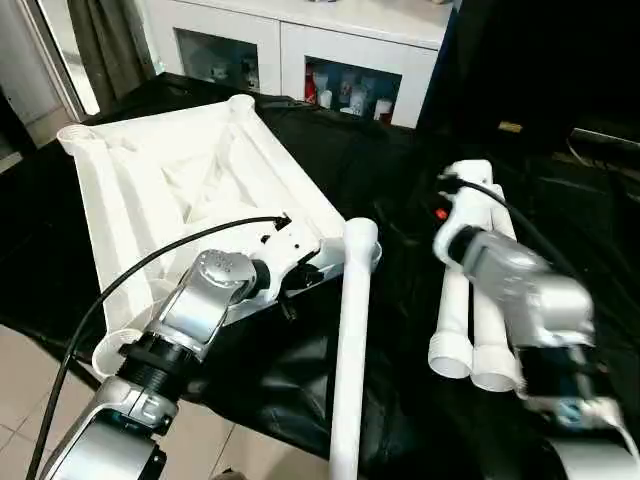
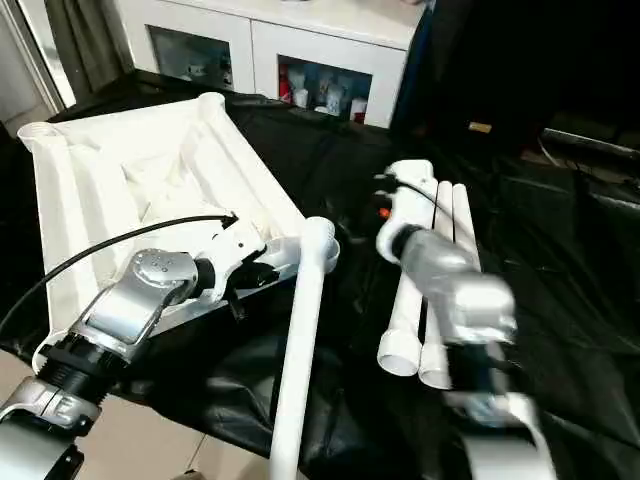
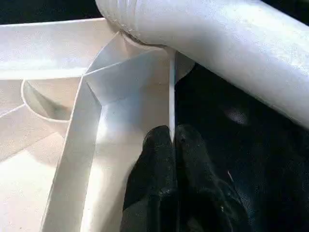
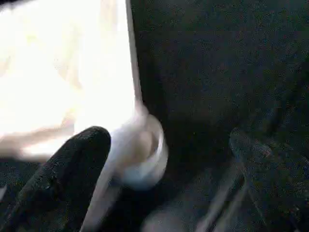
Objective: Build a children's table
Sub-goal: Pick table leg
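Tabletop [image 1: 150, 190], ribbed underside up, left of frame; left gripper [image 3: 173, 140] pinches its rim beside socketed leg [image 1: 352, 340]. Spare legs [image 1: 470, 320] right; right gripper [image 4: 164, 159] spread wide, empty.

A home-like room: white cabinet [image 1: 300, 50] with glass doors, bottles inside, tiled floor [image 1: 20, 390].
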You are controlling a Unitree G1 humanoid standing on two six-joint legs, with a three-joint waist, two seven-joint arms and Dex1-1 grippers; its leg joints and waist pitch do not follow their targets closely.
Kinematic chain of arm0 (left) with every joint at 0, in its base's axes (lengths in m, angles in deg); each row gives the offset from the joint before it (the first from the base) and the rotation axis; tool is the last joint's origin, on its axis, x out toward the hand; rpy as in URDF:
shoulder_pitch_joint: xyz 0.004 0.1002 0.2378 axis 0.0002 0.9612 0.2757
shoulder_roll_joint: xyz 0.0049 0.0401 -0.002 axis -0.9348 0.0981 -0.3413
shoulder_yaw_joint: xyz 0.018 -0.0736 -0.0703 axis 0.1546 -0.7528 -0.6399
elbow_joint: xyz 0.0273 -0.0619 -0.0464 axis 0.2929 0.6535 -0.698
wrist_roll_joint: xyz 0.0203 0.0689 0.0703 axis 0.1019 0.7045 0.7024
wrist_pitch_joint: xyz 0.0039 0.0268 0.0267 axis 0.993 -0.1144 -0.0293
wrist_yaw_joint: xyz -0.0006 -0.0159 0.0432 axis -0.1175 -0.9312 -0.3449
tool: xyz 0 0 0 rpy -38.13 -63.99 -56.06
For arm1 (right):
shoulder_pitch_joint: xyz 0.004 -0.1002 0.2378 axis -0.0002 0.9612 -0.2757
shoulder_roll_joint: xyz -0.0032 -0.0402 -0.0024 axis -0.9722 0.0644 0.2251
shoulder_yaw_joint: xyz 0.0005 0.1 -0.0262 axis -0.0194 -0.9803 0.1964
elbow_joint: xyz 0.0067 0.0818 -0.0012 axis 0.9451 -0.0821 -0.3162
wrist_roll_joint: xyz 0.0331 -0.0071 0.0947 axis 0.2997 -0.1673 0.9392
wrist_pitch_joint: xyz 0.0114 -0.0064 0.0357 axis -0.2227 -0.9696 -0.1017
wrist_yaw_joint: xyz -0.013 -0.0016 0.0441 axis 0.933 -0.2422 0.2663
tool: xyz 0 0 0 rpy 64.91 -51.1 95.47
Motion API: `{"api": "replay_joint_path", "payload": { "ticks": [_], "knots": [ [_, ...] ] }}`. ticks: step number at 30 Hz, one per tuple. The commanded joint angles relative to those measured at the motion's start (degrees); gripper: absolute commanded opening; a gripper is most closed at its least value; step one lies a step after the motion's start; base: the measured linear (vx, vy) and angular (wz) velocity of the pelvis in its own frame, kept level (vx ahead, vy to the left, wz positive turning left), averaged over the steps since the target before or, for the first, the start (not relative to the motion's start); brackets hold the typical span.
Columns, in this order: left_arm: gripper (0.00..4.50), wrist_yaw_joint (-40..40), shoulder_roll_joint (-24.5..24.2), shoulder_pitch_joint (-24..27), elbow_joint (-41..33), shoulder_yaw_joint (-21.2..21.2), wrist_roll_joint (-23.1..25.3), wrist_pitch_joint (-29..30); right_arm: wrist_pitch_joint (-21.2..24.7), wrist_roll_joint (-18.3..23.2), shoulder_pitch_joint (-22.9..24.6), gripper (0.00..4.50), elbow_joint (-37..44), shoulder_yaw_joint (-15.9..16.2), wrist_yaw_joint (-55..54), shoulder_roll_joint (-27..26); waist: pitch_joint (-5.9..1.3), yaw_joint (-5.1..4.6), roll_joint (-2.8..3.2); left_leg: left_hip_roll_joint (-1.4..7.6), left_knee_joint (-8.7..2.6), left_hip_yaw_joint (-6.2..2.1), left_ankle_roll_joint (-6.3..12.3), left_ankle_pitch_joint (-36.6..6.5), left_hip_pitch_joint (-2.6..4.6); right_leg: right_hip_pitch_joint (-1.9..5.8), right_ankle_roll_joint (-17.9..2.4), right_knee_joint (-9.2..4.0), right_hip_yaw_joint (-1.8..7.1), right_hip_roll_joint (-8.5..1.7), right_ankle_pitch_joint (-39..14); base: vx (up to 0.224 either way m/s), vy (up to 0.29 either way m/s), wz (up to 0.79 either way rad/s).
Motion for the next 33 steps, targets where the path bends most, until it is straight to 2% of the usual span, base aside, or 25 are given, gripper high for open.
{"api": "replay_joint_path", "payload": {
  "ticks": [1, 2, 3, 5, 7, 9, 11, 14, 16, 18, 21, 28, 33],
  "knots": [
    [0.0, -0.6, -0.6, 1.4, 0.8, 0.8, 0.9, 1.1, 10.0, 3.5, 0.5, 4.42, 4.4, -0.9, 0.0, 1.0, -3.9, 0.4, 0.29, 1.45, -3.89, -0.35, 0.58, -3.8, -0.13, 3.99, -11.2, -3.49, 2.7, -4.04, -3.1, 0.0, 0.0, 0.0],
    [0.0, -0.6, -0.6, 1.4, 0.8, 0.9, 0.9, 1.1, 12.7, 4.7, 0.8, 4.42, 5.5, -1.2, 0.2, 1.3, -3.86, 0.43, 0.35, 1.4, -3.9, -0.32, 0.52, -3.9, -0.03, 3.96, -11.1, -3.62, 2.7, -3.93, -3.7, 0.0, 0.0, 0.0],
    [0.0, -0.5, -0.7, 1.4, 0.9, 0.9, 0.9, 1.0, 18.0, 8.0, 0.9, 4.42, 7.0, -2.5, 0.8, 1.3, -3.91, 0.45, 0.42, 1.49, -3.88, -0.39, 0.49, -3.9, 0.0, 3.94, -11.0, -3.55, 2.74, -4.01, -3.7, 0.0, 0.0, 0.0],
    [0.0, -0.5, -0.7, 1.4, 0.9, 0.9, 0.9, 0.9, 20.3, 9.5, 0.9, 4.42, 7.8, -3.0, 1.0, 1.2, -3.9, 0.56, 0.45, 1.58, -3.88, -0.41, 0.11, -4.0, 0.0, 3.79, -10.8, -3.68, 2.73, -4.14, -4.5, 0.0, 0.0, 0.0],
    [0.0, -0.3, -0.9, 1.4, 0.8, 1.1, 1.0, 0.7, 24.8, 12.6, 0.7, 4.42, 8.5, -4.6, 1.6, -0.2, -3.97, 0.63, 0.54, 1.65, -3.86, -0.43, -0.28, -3.7, 0.01, 3.71, -11.1, -3.53, 2.71, -4.18, -3.9, 0.0, 0.0, 0.0],
    [0.0, -0.1, -1.1, 1.5, 0.6, 1.2, 1.0, 0.6, 27.7, 13.2, 0.6, 4.42, 9.2, -5.4, 1.8, -1.5, -3.98, 0.65, 0.51, 1.6, -3.85, -0.43, -0.44, -3.5, -0.01, 3.73, -11.3, -3.47, 2.7, -4.18, -3.3, 0.0, 0.0, 0.0],
    [0.0, 0.5, -1.6, 1.7, 0.1, 1.6, 1.1, -0.1, 31.5, 12.7, 1.4, 4.42, 10.4, -4.3, 1.6, -3.1, -4.02, 0.68, 0.55, 1.59, -3.89, -0.49, -0.7, -2.7, -0.01, 3.74, -11.4, -3.31, 2.66, -4.16, -2.2, 0.0, 0.0, 0.0],
    [0.0, 0.8, -1.8, 1.7, 0.0, 1.8, 1.1, -0.3, 32.8, 12.5, 2.0, 4.42, 10.0, -3.3, 0.7, -3.8, -4.03, 0.89, 0.58, 1.68, -3.92, -0.46, -1.3, -2.5, 0.12, 3.72, -11.4, -3.29, 2.7, -4.29, -2.1, 0.0, 0.0, 0.0],
    [0.0, 1.1, -2.0, 1.7, -0.2, 2.0, 1.2, -0.7, 33.7, 12.3, 2.7, 4.42, 8.9, -1.4, -0.8, -4.7, -3.98, 1.04, 0.64, 1.66, -3.98, -0.43, -1.94, -2.9, 0.16, 3.67, -11.1, -3.32, 2.72, -4.3, -2.5, 0.0, 0.0, 0.0],
    [0.0, 1.2, -2.0, 1.7, -0.2, 2.0, 1.2, -0.8, 33.9, 12.3, 2.8, 4.42, 8.4, -1.3, -1.1, -5.3, -3.94, 1.05, 0.45, 1.64, -4.03, -0.41, -2.29, -3.8, 0.16, 3.65, -10.8, -3.49, 2.75, -4.41, -3.9, 0.0, 0.0, 0.0],
    [0.0, 1.7, -2.1, 1.7, -0.6, 2.0, 0.8, -1.0, 33.8, 10.8, 2.5, 4.42, 6.7, -1.0, -2.7, -8.0, -3.95, 1.08, 0.49, 1.64, -4.1, -0.45, -2.7, -3.9, 0.13, 3.57, -10.1, -3.49, 2.79, -4.46, -4.9, 0.0, 0.0, 0.0],
    [0.0, 2.1, -2.6, 1.4, -0.5, 1.8, 0.4, -1.5, 34.2, 9.7, 2.2, 3.74, 5.0, -2.5, -4.6, -10.3, -4.05, 1.17, 0.52, 1.56, -4.17, -0.51, -3.11, -2.7, 0.03, 3.72, -9.8, -3.1, 2.74, -4.38, -2.0, 0.0, 0.0, 0.0],
    [0.0, 1.3, -2.6, 0.6, 1.1, 1.0, 0.6, -4.0, 34.0, 9.2, 2.0, 3.26, 4.3, -4.0, -5.7, -10.7, -4.04, 1.16, 0.64, 1.53, -4.15, -0.47, -3.13, -2.9, 0.07, 3.7, -9.4, -3.27, 2.76, -4.35, -2.7, 0.0, 0.0, 0.0]
  ]
}}
